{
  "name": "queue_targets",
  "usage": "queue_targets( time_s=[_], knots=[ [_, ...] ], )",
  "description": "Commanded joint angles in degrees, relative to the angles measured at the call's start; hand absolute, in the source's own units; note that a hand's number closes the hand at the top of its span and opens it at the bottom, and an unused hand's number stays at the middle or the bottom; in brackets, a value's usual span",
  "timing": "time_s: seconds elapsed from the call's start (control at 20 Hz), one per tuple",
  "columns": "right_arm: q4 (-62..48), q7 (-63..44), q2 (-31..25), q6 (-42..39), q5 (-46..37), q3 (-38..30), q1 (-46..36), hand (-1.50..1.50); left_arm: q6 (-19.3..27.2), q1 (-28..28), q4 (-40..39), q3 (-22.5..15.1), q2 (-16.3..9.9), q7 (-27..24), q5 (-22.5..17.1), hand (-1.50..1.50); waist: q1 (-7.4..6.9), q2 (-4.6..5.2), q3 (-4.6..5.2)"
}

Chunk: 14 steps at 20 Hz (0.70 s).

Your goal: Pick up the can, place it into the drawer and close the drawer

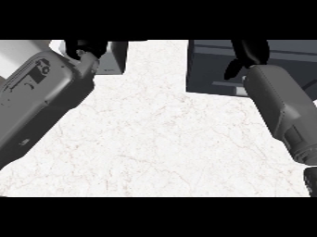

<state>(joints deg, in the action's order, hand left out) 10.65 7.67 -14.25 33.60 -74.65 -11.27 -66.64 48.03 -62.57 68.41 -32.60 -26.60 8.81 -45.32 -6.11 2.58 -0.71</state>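
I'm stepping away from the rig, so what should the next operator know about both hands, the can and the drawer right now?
Left hand: at the top left, mostly cut off by the view's edge; its fingers cannot be judged.
Right hand: over the dark drawer unit at the top right, fingers hanging down; whether it holds anything is unclear.
Can: not visible anywhere on the white counter; it may be hidden by a hand or already inside.
Done: cannot be confirmed.
Left: find the can, check that it is in the drawer, then close the drawer.

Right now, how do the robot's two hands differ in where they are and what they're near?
The left hand sits at the upper left beside a grey box; the right hand reaches over the dark drawer at upper right. The left looks curled, while the right's fingers hang down. Both are black, on grey forearms.
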Motion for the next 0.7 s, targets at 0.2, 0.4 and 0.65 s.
queue_targets(
  time_s=[0.2,0.4,0.65],
  knots=[
    [1.0,9.8,3.5,-6.9,14.9,-13.2,-5.3,-1.5,1.5,0.0,2.1,0.2,0.5,1.3,0.2,-1.5,-0.49,-0.63,0.25],
    [0.9,11.9,4.7,-10.6,22.4,-20.6,-5.9,-1.5,-0.4,2.5,2.7,0.4,-1.7,1.9,-0.3,-1.5,-0.66,-0.93,0.34],
    [0.7,17.6,2.6,-12.0,24.3,-22.7,-4.4,-1.5,1.2,3.8,5.0,-0.6,-0.2,1.2,1.2,-1.5,-0.33,-0.43,0.47]
  ],
)
